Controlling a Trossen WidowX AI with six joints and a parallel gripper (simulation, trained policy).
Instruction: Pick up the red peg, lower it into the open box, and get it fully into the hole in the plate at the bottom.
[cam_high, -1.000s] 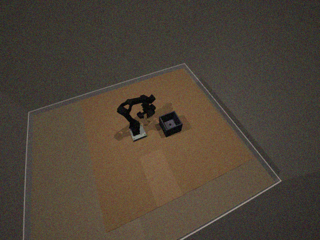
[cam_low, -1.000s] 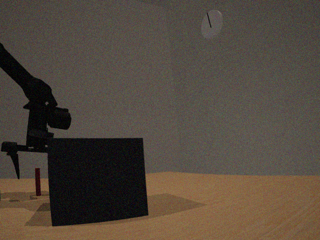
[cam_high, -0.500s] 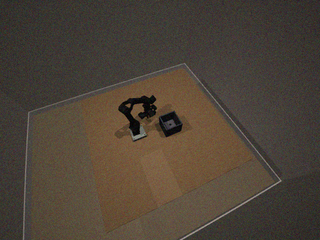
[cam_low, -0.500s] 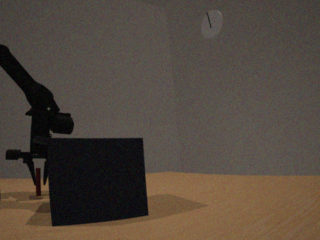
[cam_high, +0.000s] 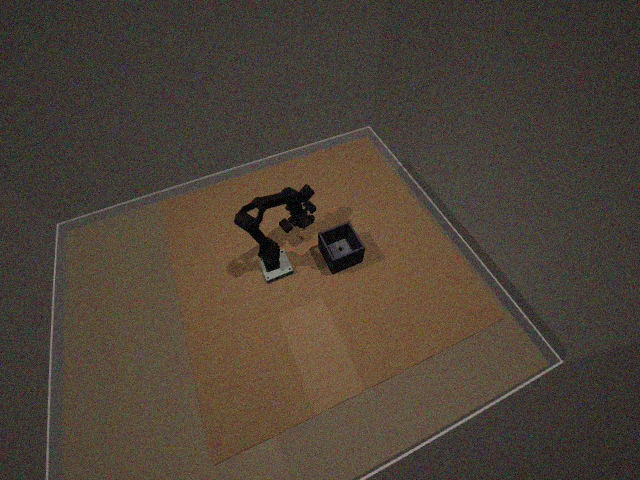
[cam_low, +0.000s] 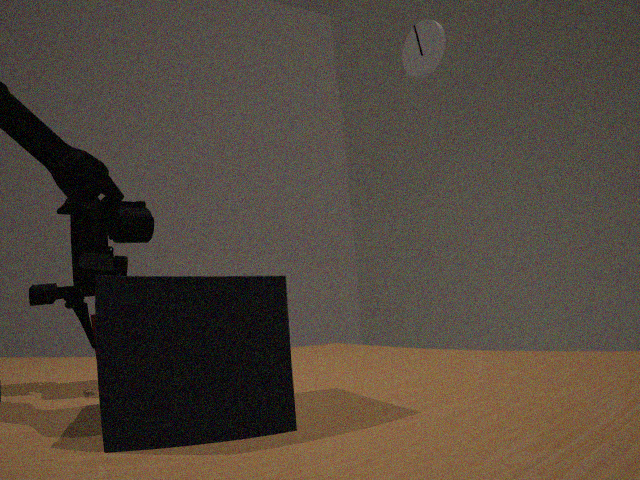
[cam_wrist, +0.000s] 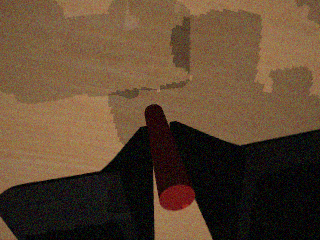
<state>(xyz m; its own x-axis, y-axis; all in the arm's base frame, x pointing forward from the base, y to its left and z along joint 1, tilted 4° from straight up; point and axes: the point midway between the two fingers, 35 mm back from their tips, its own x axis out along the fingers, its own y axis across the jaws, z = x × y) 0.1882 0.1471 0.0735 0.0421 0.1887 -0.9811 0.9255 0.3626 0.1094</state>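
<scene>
My gripper (cam_wrist: 159, 131) is shut on the red peg (cam_wrist: 167, 156) (cam_low: 93, 322). In the wrist view the peg lies between the two black fingers, its bright red end toward the camera. In the exterior view the visible finger points down and its tip is above the table; the other finger and the peg's lower part are hidden behind the box. The dark open box (cam_high: 348, 262) (cam_low: 199, 364) stands beside the gripper, to its right in the top view. The grey plate (cam_high: 333, 251) with its dark hole (cam_high: 340, 248) shows at the bottom, with no peg in it.
The arm's pale base plate (cam_high: 283, 270) is left of the box in the top view. The wooden table top (cam_high: 248, 351) (cam_low: 465, 413) has a thin pale border (cam_high: 465, 249). A round pale disc (cam_low: 431, 51) hangs in the background. Shadows of the arm and box fall on the table.
</scene>
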